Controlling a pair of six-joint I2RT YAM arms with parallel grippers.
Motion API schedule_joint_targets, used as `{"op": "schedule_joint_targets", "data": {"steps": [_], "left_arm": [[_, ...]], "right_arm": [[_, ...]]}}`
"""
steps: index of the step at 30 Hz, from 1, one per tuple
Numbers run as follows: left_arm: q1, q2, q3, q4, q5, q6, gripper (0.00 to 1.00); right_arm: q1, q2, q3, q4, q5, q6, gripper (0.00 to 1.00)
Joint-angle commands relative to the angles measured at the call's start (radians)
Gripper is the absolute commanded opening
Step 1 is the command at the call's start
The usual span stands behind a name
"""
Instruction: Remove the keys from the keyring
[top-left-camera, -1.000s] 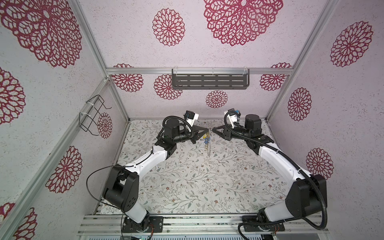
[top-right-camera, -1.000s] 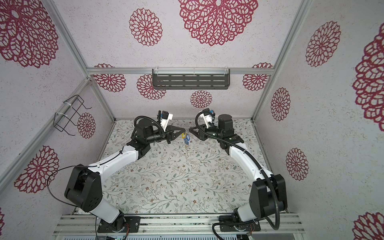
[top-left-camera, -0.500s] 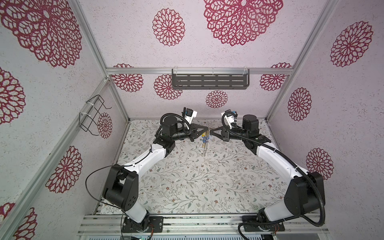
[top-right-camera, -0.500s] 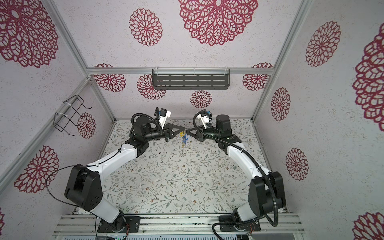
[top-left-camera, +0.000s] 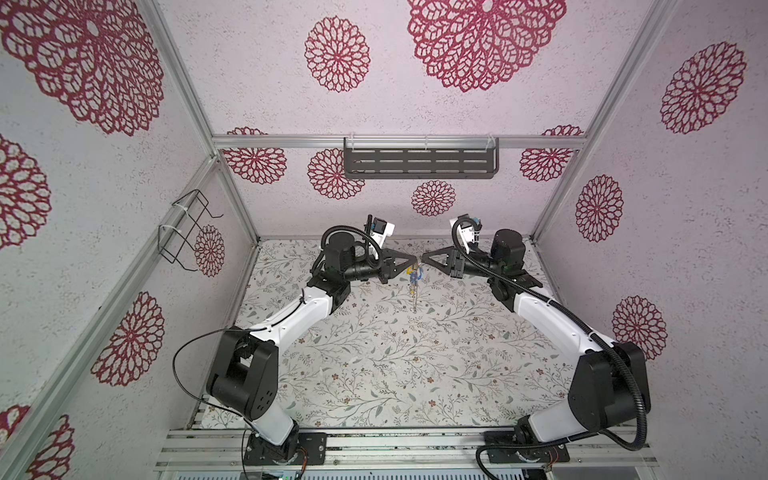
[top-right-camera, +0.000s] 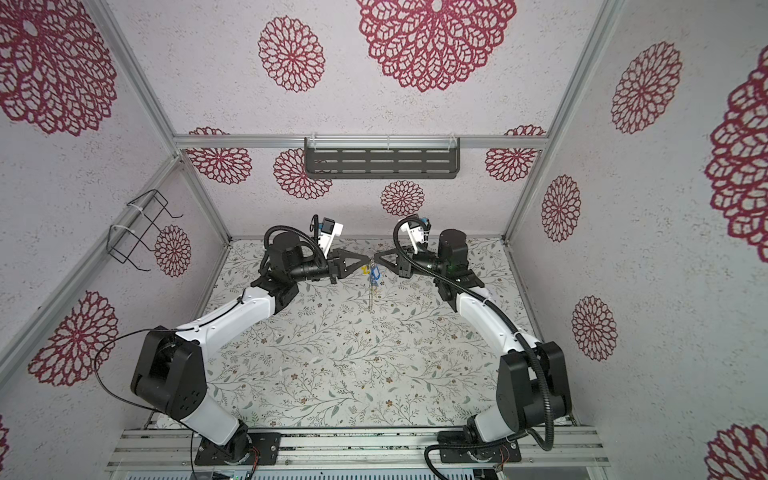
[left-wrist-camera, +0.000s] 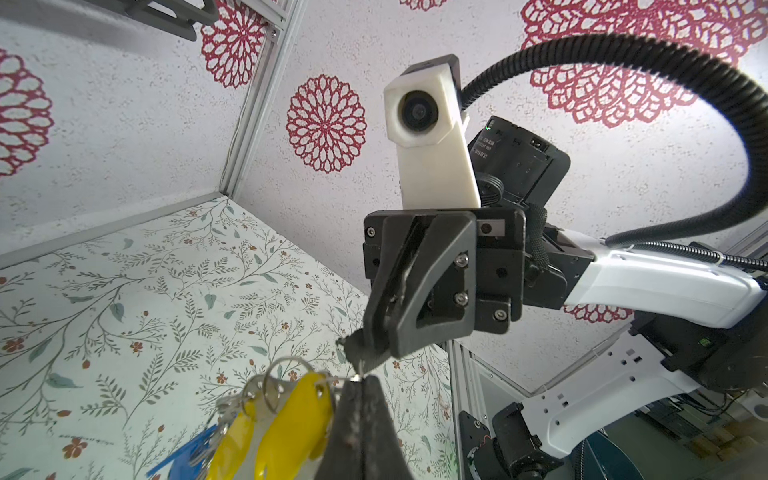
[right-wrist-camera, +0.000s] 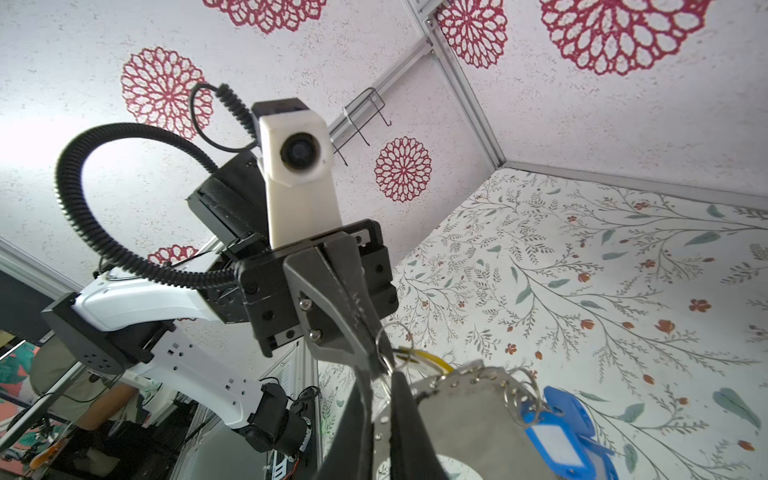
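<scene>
The step in hand looks like working one tag's small metal loop (right-wrist-camera: 392, 323) off the bunch. Doing it well calls for the two pinches to part slowly and along the wire, not straight away from each other — a hard tug would likely bend the loop or jerk the bunch out of one pinch. The left gripper (top-left-camera: 415, 262) has its jaws pressed fully together on that thin wire. The right gripper (top-left-camera: 423, 262), tip to tip with it, is closed down to a sliver on what seems to be the same loop; just where along the wire each one bites is too small to tell. One should hold firm while the other twists. The keys (top-left-camera: 413, 277) hang just below the meeting tips, just below centre in both top views, over the flowered table (top-left-camera: 374, 357). Close up they are glossy yellow tags (left-wrist-camera: 291, 428) and a blue tag (right-wrist-camera: 555, 440) with a white label window, each on a tiny wire ring. They cluster against the keyring (right-wrist-camera: 465, 411) — a broad, flat band of dull grey metal dangling with them.
</scene>
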Motion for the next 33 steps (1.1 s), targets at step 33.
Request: {"op": "schedule_joint_targets", "data": {"steps": [33], "left_arm": [[0.016, 0.015, 0.017, 0.068, 0.044, -0.076, 0.0]], "right_arm": [[0.027, 0.054, 0.005, 0.155, -0.052, 0.097, 0.24]]}}
